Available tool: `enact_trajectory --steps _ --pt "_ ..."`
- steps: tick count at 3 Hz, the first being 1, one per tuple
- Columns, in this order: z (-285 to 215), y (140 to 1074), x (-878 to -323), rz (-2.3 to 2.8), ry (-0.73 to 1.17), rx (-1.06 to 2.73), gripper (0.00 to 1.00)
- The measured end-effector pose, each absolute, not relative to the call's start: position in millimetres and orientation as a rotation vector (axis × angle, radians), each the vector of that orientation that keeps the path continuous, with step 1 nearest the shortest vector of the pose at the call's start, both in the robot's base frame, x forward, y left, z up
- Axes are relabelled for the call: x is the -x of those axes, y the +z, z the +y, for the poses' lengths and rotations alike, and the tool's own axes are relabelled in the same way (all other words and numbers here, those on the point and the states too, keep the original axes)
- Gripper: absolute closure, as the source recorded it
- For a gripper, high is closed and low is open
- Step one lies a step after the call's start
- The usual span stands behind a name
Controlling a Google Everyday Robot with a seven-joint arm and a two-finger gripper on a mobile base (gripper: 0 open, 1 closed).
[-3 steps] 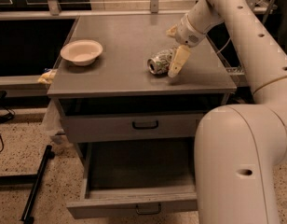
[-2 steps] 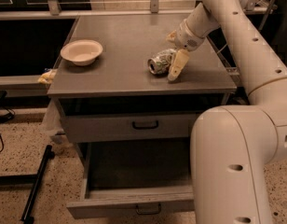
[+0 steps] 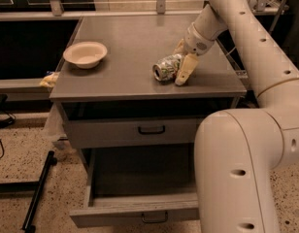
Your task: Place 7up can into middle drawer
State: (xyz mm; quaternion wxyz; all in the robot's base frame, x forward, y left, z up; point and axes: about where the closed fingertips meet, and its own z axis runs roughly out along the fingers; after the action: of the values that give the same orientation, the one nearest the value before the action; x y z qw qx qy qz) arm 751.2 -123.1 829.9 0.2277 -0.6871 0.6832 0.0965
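Observation:
The 7up can (image 3: pixel 165 68), dented, silver with green markings, lies on its side on the grey cabinet top (image 3: pixel 130 38), shiny end facing front left. My gripper (image 3: pixel 182 58) reaches in from the right at the can's right end. It is open, with one cream finger in front of the can and the other behind it. The middle drawer (image 3: pixel 135 216) is pulled out below, and its inside looks empty.
A cream bowl (image 3: pixel 85 54) stands on the top's left side. The grey drawer (image 3: pixel 140 130) above the open one is shut. My large white arm (image 3: pixel 237 169) fills the right side. A black bar (image 3: pixel 38 191) lies on the floor at left.
My gripper has moved slightly down, closer around the can's right end. The can has shifted slightly to the front; the drawer has not moved.

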Motion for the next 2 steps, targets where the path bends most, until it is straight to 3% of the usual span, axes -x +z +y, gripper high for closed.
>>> enact_trajectory --steps 1,2 --pt "-123 836 -751 1.883 0.266 1.892 0.66" --pt "-158 864 -716 1.987 0.230 1.899 0.89"
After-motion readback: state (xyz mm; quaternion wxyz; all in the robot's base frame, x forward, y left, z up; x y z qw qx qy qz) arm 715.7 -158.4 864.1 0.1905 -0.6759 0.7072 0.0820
